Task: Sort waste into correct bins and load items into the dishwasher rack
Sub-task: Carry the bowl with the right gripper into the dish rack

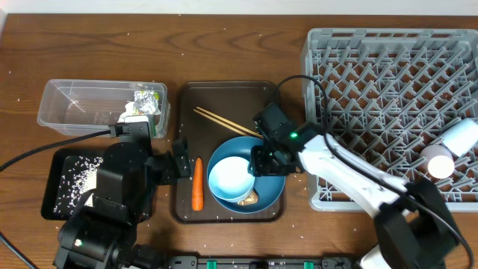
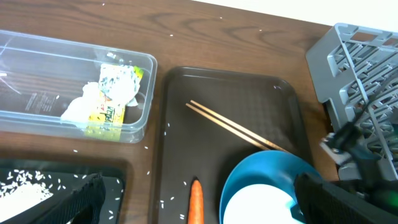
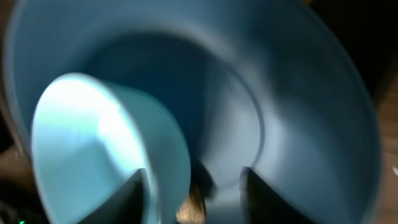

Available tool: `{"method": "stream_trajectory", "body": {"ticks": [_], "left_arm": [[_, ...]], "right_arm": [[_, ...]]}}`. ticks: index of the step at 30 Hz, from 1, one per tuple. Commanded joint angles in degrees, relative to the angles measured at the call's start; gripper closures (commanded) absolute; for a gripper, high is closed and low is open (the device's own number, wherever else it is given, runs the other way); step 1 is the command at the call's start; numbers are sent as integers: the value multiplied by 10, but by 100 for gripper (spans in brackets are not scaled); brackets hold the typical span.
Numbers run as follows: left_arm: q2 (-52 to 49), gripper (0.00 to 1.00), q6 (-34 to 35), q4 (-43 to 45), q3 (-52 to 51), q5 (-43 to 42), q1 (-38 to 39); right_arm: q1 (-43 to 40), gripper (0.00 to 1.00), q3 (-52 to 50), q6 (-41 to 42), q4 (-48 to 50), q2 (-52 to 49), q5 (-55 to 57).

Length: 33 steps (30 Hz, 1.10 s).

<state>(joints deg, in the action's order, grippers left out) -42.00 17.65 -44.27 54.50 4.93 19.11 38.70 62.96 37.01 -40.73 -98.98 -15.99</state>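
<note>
The dark-blue plate (image 1: 270, 188) lies on the brown serving tray (image 1: 224, 93) with the white bowl (image 1: 229, 176) and a brown food lump (image 1: 250, 198) on it. My right gripper (image 1: 267, 161) is closing low over the plate. In the right wrist view its fingers (image 3: 196, 190) straddle the bowl's wall (image 3: 99, 137), with the lump (image 3: 191, 208) between them. My left gripper (image 1: 178, 166) is open and empty by the tray's left edge. The carrot (image 2: 196, 202) lies to the right of its fingers (image 2: 199, 183). The chopsticks (image 1: 224, 121) lie on the tray.
The clear tub (image 1: 75, 101) holds the wrapper (image 1: 147, 101) and white paper. The black tray (image 1: 56, 202) holds rice (image 1: 81, 175). The grey rack (image 1: 373, 97) at the right holds two cups (image 1: 437, 161) (image 1: 463, 134). Loose rice grains dot the table.
</note>
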Motion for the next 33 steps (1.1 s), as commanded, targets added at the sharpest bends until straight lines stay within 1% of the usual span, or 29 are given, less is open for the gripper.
{"method": "stream_trajectory", "body": {"ticks": [1, 4, 8, 9, 15, 22, 24, 28, 31, 33], "left_arm": [[2, 2, 6, -3, 5, 7, -3], [2, 2, 6, -3, 5, 7, -3], [2, 2, 6, -3, 5, 7, -3], [2, 2, 6, -3, 5, 7, -3], [2, 2, 6, -3, 5, 7, -3], [2, 2, 2, -3, 5, 7, -3], [1, 2, 1, -3, 5, 7, -3], [2, 2, 0, -3, 5, 7, -3], [2, 2, 0, -3, 5, 8, -3], [1, 2, 0, -3, 5, 7, -3]], "right_arm": [[4, 69, 7, 32, 19, -29, -9], [6, 71, 7, 33, 38, -47, -25], [11, 90, 7, 36, 39, -51, -22], [11, 98, 7, 36, 41, -48, -22], [-2, 99, 8, 2, 44, -3, -19], [-31, 99, 8, -20, -18, 107, 67], [-35, 99, 8, -20, -47, 138, 114], [-57, 99, 11, -19, -126, 202, 260], [-98, 99, 11, -17, -177, 241, 374], [-136, 99, 11, -17, -195, 259, 424]]}}
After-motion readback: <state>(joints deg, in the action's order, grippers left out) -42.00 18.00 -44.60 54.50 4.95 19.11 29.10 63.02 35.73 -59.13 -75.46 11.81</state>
